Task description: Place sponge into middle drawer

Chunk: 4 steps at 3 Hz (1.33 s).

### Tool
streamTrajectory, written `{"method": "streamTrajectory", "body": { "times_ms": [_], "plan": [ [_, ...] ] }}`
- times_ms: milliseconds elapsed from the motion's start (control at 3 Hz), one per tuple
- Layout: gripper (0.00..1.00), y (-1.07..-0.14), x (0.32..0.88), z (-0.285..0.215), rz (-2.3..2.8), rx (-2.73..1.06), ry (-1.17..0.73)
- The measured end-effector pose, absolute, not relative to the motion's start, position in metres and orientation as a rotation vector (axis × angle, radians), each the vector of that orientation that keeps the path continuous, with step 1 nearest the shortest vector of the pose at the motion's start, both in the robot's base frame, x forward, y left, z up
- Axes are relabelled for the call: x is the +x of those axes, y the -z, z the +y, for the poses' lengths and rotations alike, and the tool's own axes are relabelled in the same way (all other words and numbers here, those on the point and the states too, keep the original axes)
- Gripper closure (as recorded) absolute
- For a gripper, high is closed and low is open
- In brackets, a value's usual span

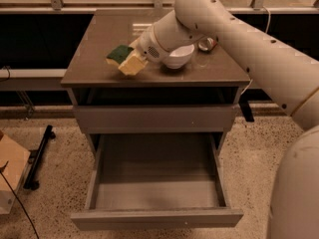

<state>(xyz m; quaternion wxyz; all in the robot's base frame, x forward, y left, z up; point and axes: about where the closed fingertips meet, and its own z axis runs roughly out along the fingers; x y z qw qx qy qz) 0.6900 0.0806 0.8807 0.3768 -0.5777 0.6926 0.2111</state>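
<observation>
The sponge (121,53), dark green on top with yellow foam below, is tilted over the left-middle of the cabinet top. My gripper (133,62) is at the end of the white arm that reaches in from the right, and it is shut on the sponge's right end. The middle drawer (157,218) is pulled wide open below, at the front of the cabinet, and its pale grey floor is bare. The gripper and sponge are above and behind the drawer opening.
A white bowl (179,58) stands on the cabinet top (99,71) just right of the gripper, with a small can (207,44) behind it. The plain upper drawer (154,117) is closed. A cardboard box (10,171) and a black stand (39,156) are on the floor at left.
</observation>
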Motion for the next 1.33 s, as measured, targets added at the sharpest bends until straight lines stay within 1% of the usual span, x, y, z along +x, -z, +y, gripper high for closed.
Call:
{"method": "streamTrajectory", "body": {
  "times_ms": [333, 667, 1000, 1333],
  "plan": [
    [1.0, -0.861, 0.618, 0.034, 1.843, -1.477, -0.615],
    [1.0, -0.832, 0.56, -0.001, 1.937, -1.49, -0.712],
    [1.0, -0.8, 0.512, -0.031, 2.037, -1.419, -0.817],
    [1.0, -0.758, 0.492, -0.045, 2.127, -1.3, -0.882]
  ]
}}
